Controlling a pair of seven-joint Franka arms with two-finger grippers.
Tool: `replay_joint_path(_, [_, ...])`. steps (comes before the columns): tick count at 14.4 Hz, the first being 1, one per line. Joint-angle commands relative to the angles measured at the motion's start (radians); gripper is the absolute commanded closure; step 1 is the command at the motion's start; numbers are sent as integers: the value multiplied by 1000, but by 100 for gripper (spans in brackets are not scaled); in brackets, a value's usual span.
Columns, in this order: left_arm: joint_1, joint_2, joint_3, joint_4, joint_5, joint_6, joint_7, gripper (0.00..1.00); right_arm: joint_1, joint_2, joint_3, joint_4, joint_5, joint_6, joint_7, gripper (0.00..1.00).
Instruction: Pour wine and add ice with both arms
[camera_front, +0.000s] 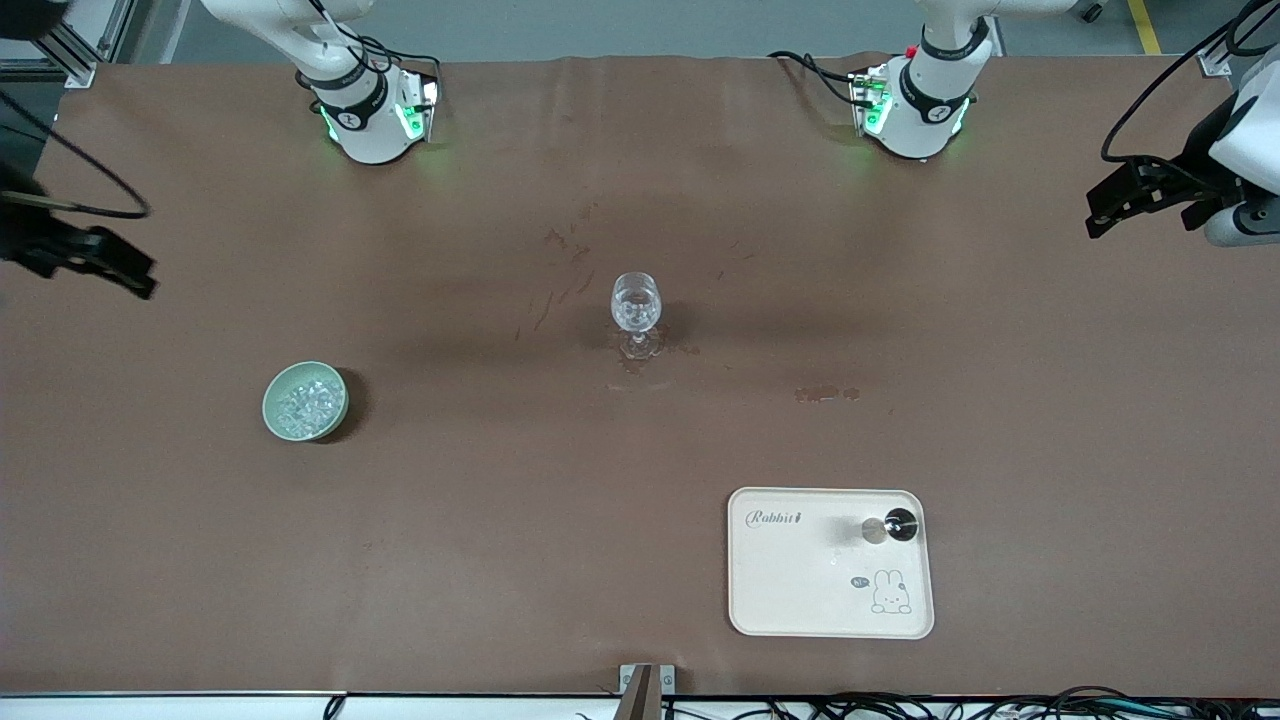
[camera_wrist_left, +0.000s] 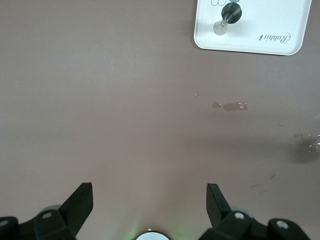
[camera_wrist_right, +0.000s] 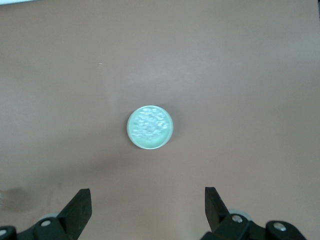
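Nearest the front camera lies a cream tray (camera_front: 800, 590) with a rabbit print, toward the left arm's end of the table, a small dark-topped stemmed cup standing on it. Farther from the camera, mid-table, a wine glass (camera_front: 636, 312) stands upright among dried stains. The ice (camera_front: 306, 403) sits heaped in a pale green bowl (camera_front: 274, 415) toward the right arm's end. The left gripper (camera_wrist_left: 149, 197) hangs high over its table end, fingers spread apart; the right gripper (camera_wrist_right: 148, 200) hangs likewise, fingers apart, above the bowl's end.
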Motion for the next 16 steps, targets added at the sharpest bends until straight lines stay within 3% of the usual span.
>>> replay_joint_path(1, [-1, -37, -5, -38, -13, 21, -5, 0, -7, -36, -64, -45, 49, 14, -101, 0])
replay_joint_path(5, [112, -31, -133, -35, -24, 22, -2, 0, -15, -40, -76, -74, 62, 68, -135, 0])
replay_joint_path(10, [117, -26, -134, -27, -22, 19, 17, 0, -35, -60, -64, -95, 132, 71, -123, 0])
replay_joint_path(16, [116, -26, -134, -21, -25, 19, 17, 0, -40, -62, -50, -81, 118, 44, -136, 0])
